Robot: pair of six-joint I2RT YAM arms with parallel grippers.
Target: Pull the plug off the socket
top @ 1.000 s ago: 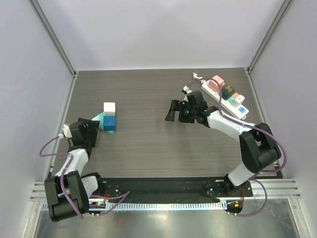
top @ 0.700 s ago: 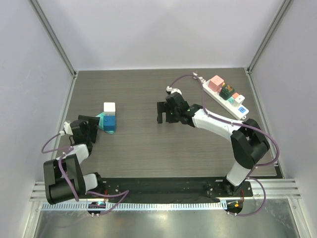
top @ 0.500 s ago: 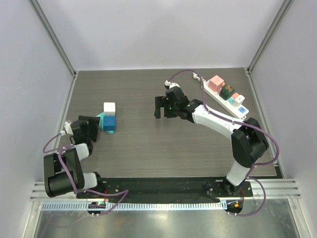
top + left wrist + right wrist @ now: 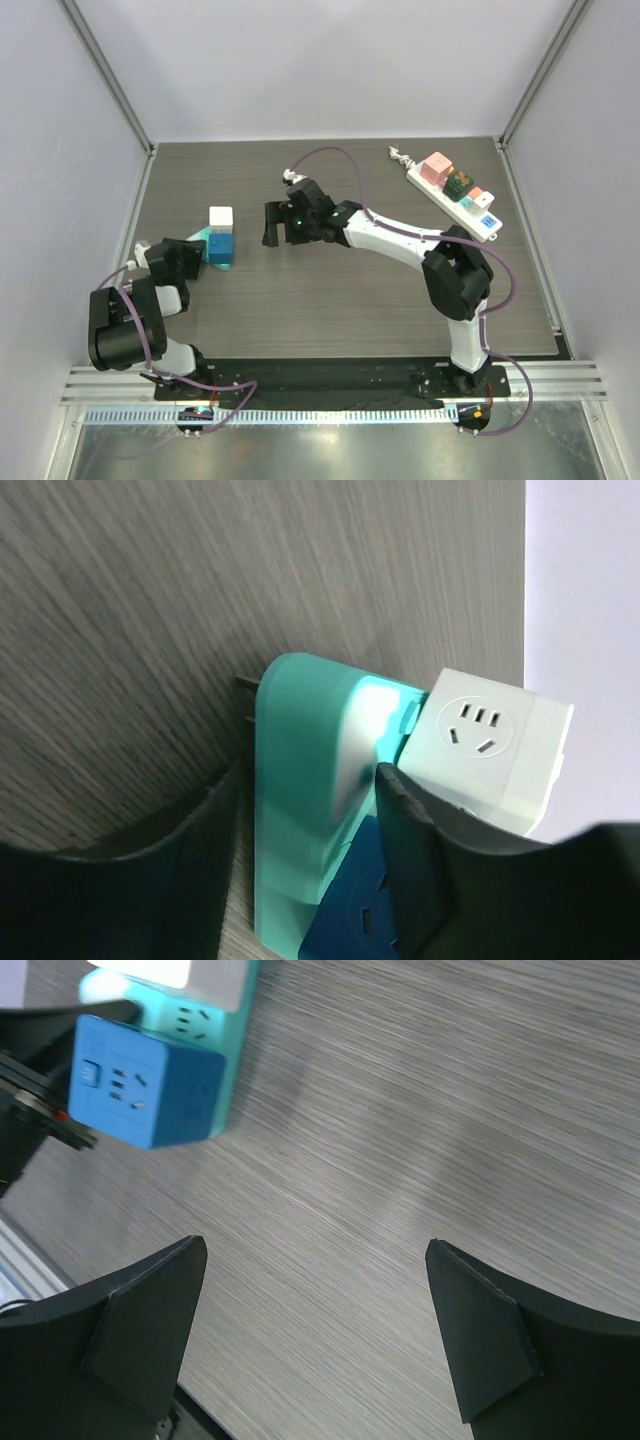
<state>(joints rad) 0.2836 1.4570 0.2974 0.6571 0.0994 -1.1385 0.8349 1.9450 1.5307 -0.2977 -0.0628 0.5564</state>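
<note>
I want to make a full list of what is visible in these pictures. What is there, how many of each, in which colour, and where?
Table: one, dark wood grain, under everything.
Teal adapter: one, teal, left side of the table, metal prongs showing.
White socket cube: one, white, attached to the teal adapter.
Blue socket cube: one, blue, attached to the teal adapter, next to the white one.
Power strip: one, white, far right of the table.
Pink block: one, pink, on the strip.
Dark block: one, dark green, on the strip.
Left gripper: one, black, fingers on both sides of the teal adapter.
Right gripper: one, black, fingers apart, above the bare table near the cubes.
</note>
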